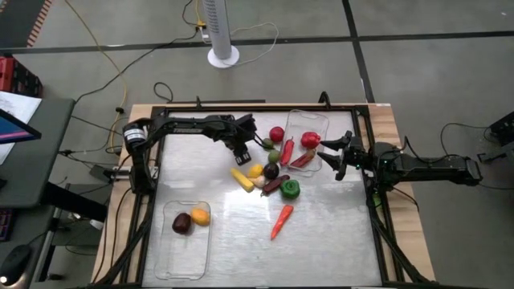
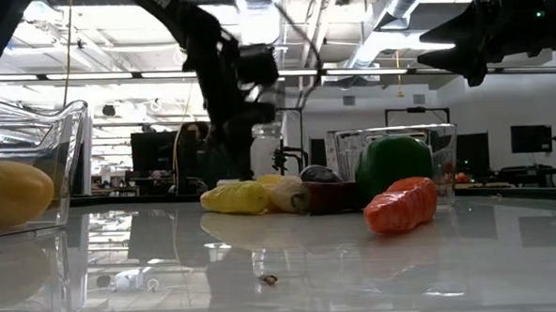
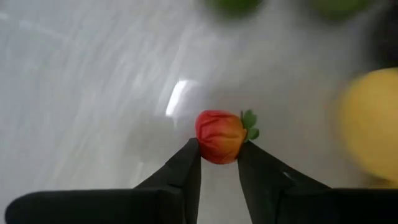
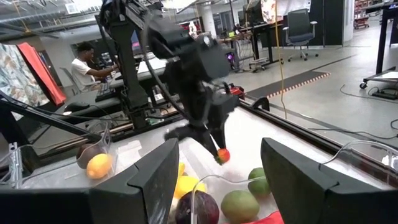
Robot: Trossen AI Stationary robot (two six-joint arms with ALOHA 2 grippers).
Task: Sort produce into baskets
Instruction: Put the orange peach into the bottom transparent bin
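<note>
My left gripper [image 3: 219, 163] pinches a tiny strawberry [image 3: 219, 136] between its fingertips, holding it clear above the table [image 1: 337, 241]. Just beyond that gripper lies the pile of loose produce: a yellow piece [image 1: 242, 177], a dark purple one [image 1: 271, 171], a green pepper [image 1: 290, 189] and a red piece [image 1: 287, 151], bunched together near the table's middle. An orange carrot [image 1: 281, 221] lies apart from the pile, farther from the gripper. Well off from my left gripper, near the table's front corner on my left side, a clear basket [image 1: 186, 269] holds a dark purple piece [image 1: 181, 223] and an orange-yellow piece [image 1: 200, 215], touching each other. My right gripper [image 1: 331, 155] hangs with its fingers spread wide just beside the second clear basket [image 1: 309, 119], which holds a red pepper [image 1: 310, 140] and another red piece [image 1: 303, 160]. In the right wrist view, a person [image 4: 84, 65] sits at a desk in the room beyond the table.
</note>
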